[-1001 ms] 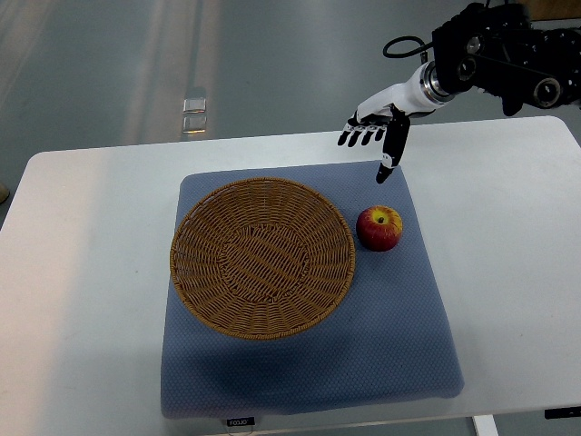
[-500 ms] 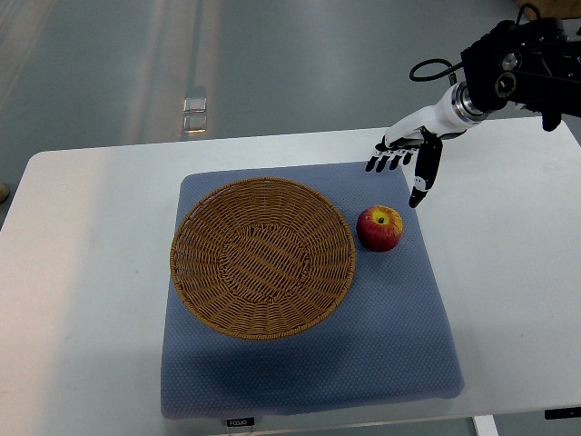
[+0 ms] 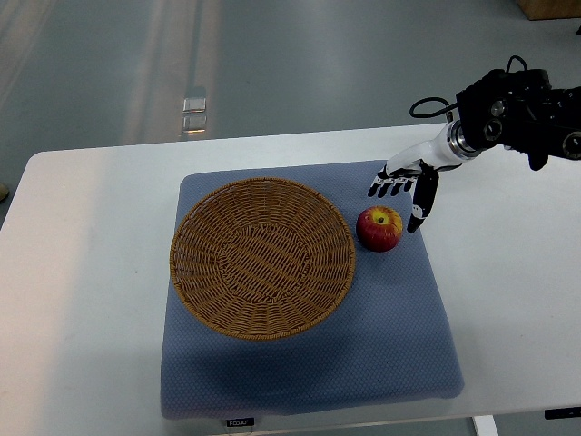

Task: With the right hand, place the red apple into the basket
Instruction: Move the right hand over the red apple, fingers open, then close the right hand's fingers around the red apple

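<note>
Here, red apple (image 3: 379, 228) lies outside the basket (image 3: 262, 257), beside its rim.

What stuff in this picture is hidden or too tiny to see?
All in the top view:
- Underside of the red apple: hidden by the apple itself.
- Palm of the right hand: faces down, away from the camera.
- Rest of the right arm: cut off by the right edge.
- Label on the blue mat: print too small to read.
- Left arm: out of view.
</note>
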